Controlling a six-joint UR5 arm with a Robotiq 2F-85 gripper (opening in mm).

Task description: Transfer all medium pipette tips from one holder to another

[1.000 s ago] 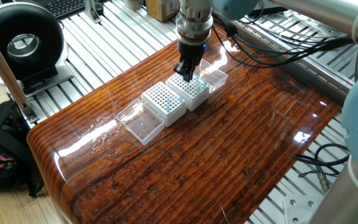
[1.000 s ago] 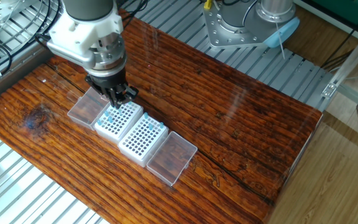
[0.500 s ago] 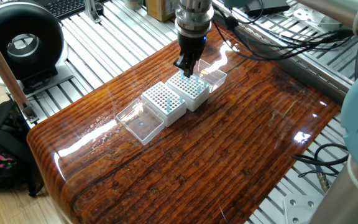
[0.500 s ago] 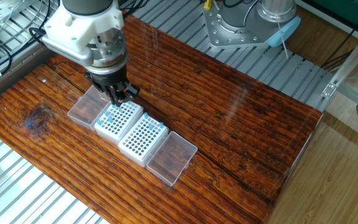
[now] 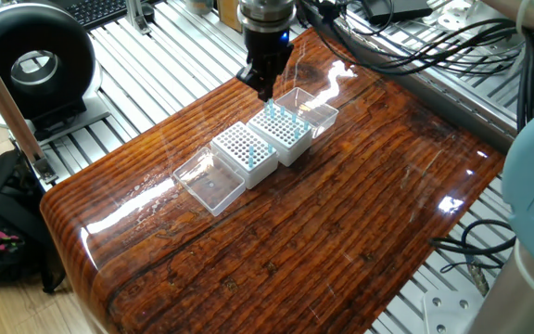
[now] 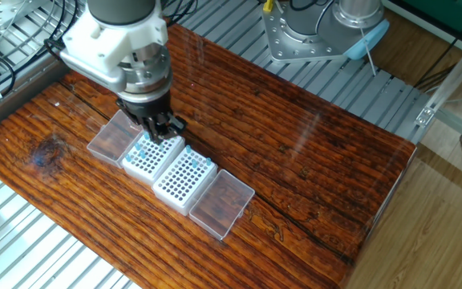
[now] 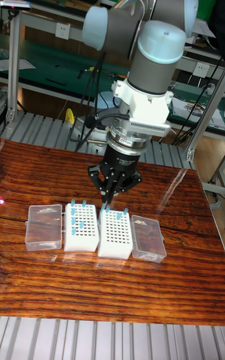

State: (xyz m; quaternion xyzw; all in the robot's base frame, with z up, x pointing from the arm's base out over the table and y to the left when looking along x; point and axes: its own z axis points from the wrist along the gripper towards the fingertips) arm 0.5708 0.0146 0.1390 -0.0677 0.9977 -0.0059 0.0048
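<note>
The claw (image 7: 107,199) hangs just above the two white racks, fingers drawn close together at the tips; whether a tip is pinched between them is too small to tell. It touches neither rack. In the tall fixed view the medium pipette tips (image 7: 74,217) stand as small light-blue cones in the left rack (image 7: 82,228), mostly along its left and back edges, and a few more sit along the back edge of the right rack (image 7: 115,234), which is touching the left one. In one fixed view the claw (image 5: 261,85) is above the far rack, where blue tips (image 5: 284,118) stick up from the grid. A clear plastic lid lies flat at each outer end, one on the left (image 7: 44,227) and one on the right (image 7: 148,238). All of this rests on a glossy wooden worktop (image 6: 311,168). No writing or brand mark can be read on the racks or lids.
</note>
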